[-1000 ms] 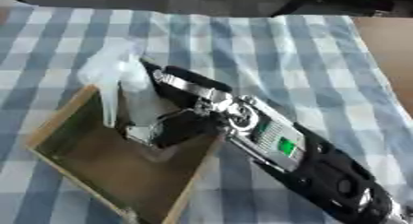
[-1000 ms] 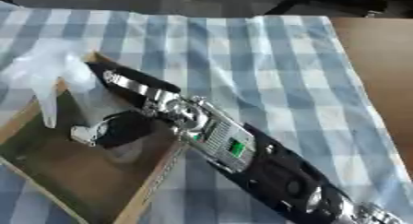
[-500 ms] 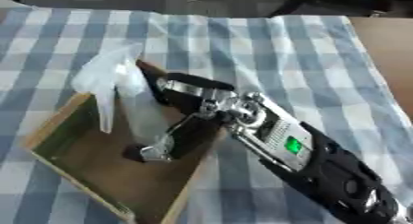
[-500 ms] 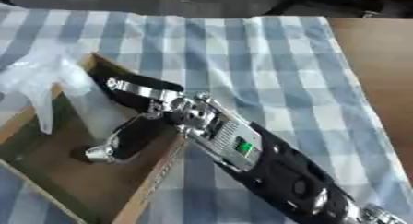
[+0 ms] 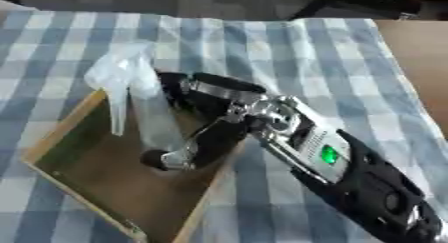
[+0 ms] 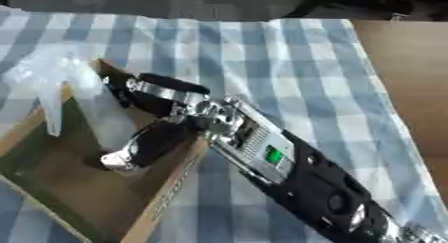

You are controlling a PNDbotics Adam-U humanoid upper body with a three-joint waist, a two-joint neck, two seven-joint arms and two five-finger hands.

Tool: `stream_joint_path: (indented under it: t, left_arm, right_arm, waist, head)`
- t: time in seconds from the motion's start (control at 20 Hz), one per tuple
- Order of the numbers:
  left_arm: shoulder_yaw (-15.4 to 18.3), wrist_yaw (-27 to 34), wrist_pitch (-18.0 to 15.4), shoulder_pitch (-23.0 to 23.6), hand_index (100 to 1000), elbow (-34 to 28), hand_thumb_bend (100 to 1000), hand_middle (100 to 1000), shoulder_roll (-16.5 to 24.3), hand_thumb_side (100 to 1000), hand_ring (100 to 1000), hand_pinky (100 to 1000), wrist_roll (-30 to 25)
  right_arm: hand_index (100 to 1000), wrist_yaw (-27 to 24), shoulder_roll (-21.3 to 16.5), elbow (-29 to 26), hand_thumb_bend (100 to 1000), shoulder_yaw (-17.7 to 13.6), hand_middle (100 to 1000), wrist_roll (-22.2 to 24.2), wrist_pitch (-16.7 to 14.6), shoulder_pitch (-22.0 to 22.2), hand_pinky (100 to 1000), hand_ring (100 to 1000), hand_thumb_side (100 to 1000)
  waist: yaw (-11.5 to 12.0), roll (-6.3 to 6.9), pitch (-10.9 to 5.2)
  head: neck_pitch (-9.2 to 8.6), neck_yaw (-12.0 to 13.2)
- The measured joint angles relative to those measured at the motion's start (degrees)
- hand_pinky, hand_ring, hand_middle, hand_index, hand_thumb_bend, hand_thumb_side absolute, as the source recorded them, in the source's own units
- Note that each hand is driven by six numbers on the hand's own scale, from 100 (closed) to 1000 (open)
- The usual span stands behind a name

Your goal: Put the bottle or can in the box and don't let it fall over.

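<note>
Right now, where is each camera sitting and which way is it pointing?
Left eye view: in the robot's head, looking down at the checked tablecloth and the box; the right arm enters from lower right, right hand inside the box beside the clear spray bottle.
Right eye view: same head, set slightly to the right, same downward look; the box sits further left.
Shared: box, bottle, right hand, cloth. The left hand shows in neither.

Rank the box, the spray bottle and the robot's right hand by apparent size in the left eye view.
1. box, largest.
2. right hand, which sits nearer the camera and partly overlaps the bottle, so this gap is unsure and 2 and 3 can't be surely ordered.
3. spray bottle, clear, standing upright in the box.
</note>
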Motion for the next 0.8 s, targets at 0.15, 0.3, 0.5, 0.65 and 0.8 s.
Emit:
stream_joint_path:
  t: [0.15, 0.3, 0.5, 0.65, 0.8]
  left_arm:
    - [0.2, 0.0, 0.0, 0.4, 685, 0.3, 230, 1000, 0.4, 848, 1000, 1000, 0.0]
    - [0.4, 0.0, 0.0, 0.8, 685, 0.3, 229, 1000, 0.5, 844, 1000, 1000, 0.1]
    - [0.6, 0.0, 0.0, 1.0, 685, 0.3, 228, 1000, 0.5, 841, 1000, 1000, 0.1]
    - [0.7, 0.0, 0.0, 1.3, 685, 0.3, 226, 1000, 0.9, 840, 1000, 1000, 0.1]
    - [0.7, 0.0, 0.0, 1.6, 685, 0.3, 224, 1000, 1.0, 833, 1000, 1000, 0.1]
  right_arm:
    - [977, -0.5, -0.9, -1.3, 369, -0.4, 1000, -0.3, 0.3, 0.8, 1000, 1000, 100]
    - [976, -0.9, -1.9, -3.1, 373, -0.9, 1000, -0.6, 0.6, 1.6, 1000, 1000, 100]
    - [976, -1.2, -3.1, -4.1, 370, -1.5, 1000, -0.9, 0.1, 2.7, 1000, 1000, 100]
    - [976, -1.5, -3.9, -4.3, 366, -1.6, 1000, -0.8, -0.8, 3.7, 1000, 1000, 100]
    - [976, -1.5, -4.7, -4.3, 363, -1.8, 1000, -0.8, -1.8, 4.7, 1000, 1000, 100]
  waist:
    - [-0.6, 0.09, -0.41]
    - [-1.2, 0.15, -1.06]
    - [-1.9, 0.18, -1.74]
    - [-2.4, 0.22, -1.93]
    - [-2.8, 0.49, -2.29]
  head:
    - [0.35, 0.4]
    - [0.59, 1.0]
    - [1.11, 1.8]
    - [1.41, 2.1]
    - [1.61, 2.3]
